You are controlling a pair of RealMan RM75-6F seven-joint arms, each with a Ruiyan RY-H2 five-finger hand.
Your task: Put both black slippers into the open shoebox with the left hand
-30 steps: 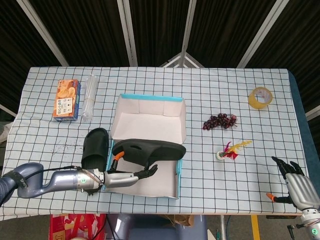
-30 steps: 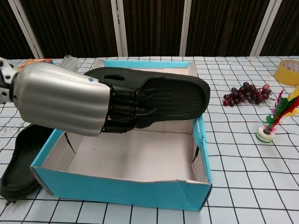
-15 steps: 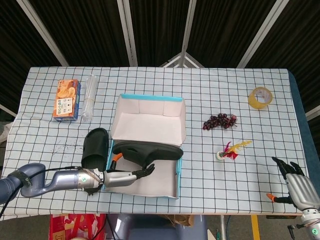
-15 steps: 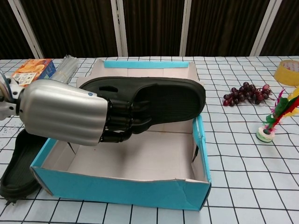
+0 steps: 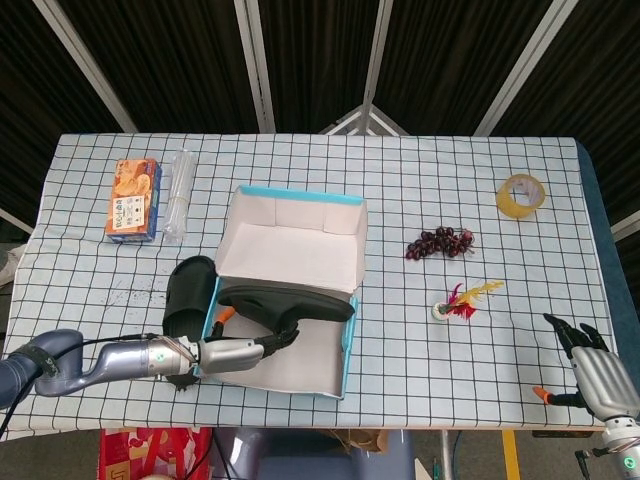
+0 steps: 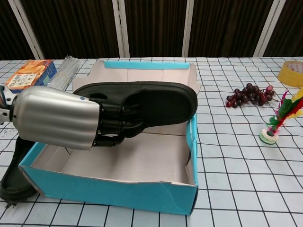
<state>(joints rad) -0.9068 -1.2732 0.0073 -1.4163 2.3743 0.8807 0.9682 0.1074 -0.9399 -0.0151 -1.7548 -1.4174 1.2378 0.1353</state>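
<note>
One black slipper (image 5: 285, 301) (image 6: 147, 106) hangs top-side toward the chest camera over the open shoebox (image 5: 290, 255) (image 6: 109, 189), a white box with blue outer walls. My left hand (image 5: 235, 351) (image 6: 57, 116) grips this slipper at its left end, fingers curled around its strap side. The slipper's heel reaches the box's right wall. The second black slipper (image 5: 187, 296) (image 6: 9, 172) lies flat on the table against the box's left side, partly hidden by it. My right hand (image 5: 590, 372) rests near the table's front right corner, fingers spread, holding nothing.
An orange biscuit box (image 5: 133, 199) and a clear plastic sleeve (image 5: 178, 195) lie at the back left. Right of the shoebox are dark grapes (image 5: 440, 242), a feathered shuttlecock (image 5: 462, 300) and a yellow tape roll (image 5: 521, 195).
My left hand has drawn the slipper leftward and lower into the box opening. The shoebox itself has slid a little to the left. The right hand has stayed still.
</note>
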